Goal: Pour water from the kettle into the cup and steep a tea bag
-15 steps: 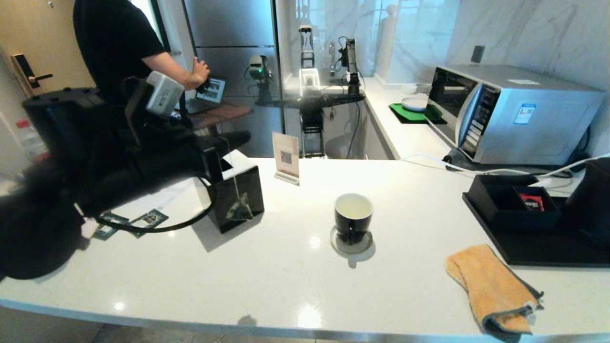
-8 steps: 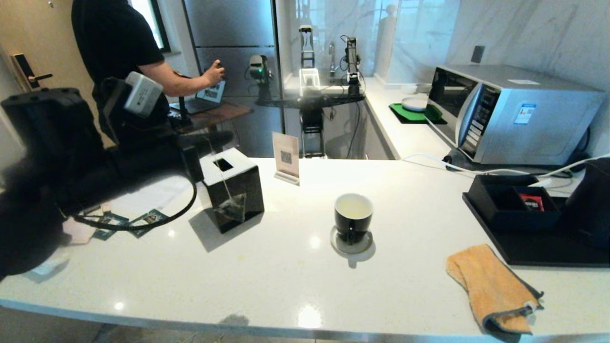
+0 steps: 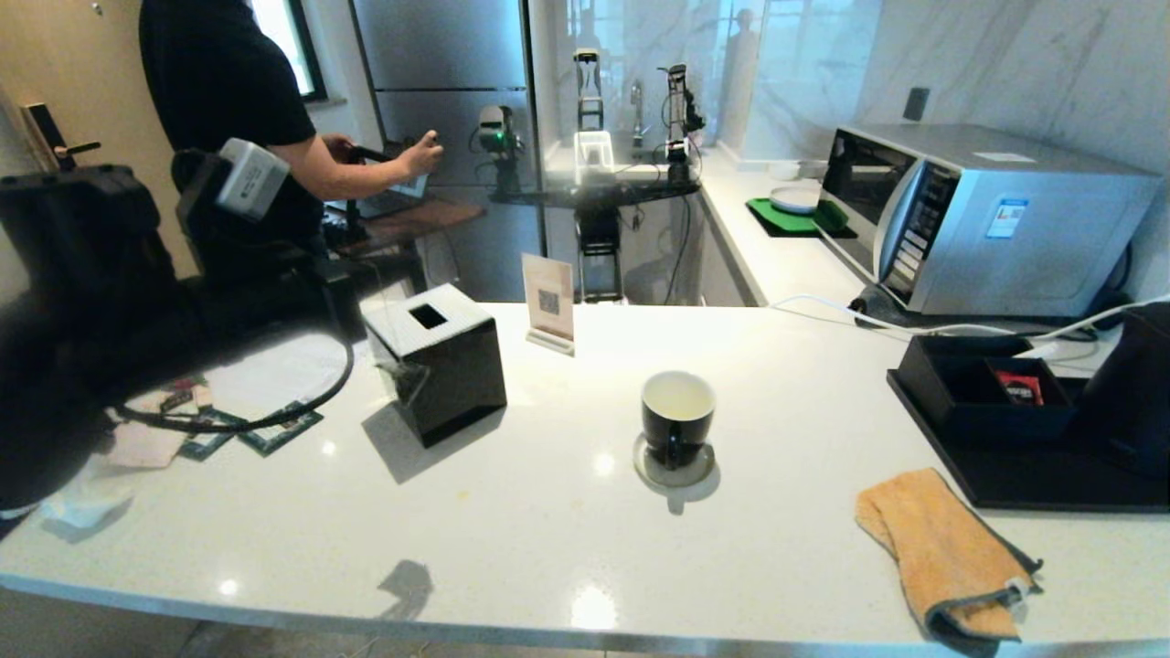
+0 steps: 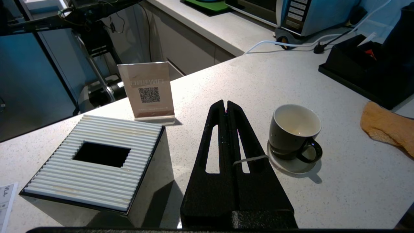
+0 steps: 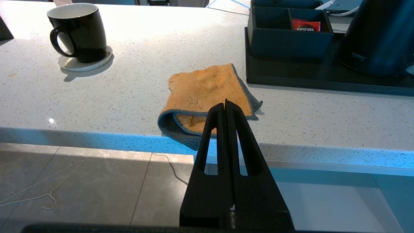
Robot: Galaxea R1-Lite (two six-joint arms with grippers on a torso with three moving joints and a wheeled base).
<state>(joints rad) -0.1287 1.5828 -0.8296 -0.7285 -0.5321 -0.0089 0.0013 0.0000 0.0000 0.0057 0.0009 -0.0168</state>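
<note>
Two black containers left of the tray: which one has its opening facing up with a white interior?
The cup on the grey coaster; the black tissue box has a dark slot in a ribbed white top.

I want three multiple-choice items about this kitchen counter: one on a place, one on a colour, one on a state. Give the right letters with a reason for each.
1. Where does the cup stand?
A. on the black tray
B. on the round grey coaster
C. on the orange cloth

2. What colour is the packet in the black organiser box?
A. red
B. green
C. yellow

3. How are the fingers of the right tool?
A. wide open
B. shut, holding nothing
C. shut on the orange cloth

Answers:
1 B: the coaster's rim shows under the cup.
2 A: the packet is plainly red.
3 B: the fingers meet, with nothing between them.
</note>
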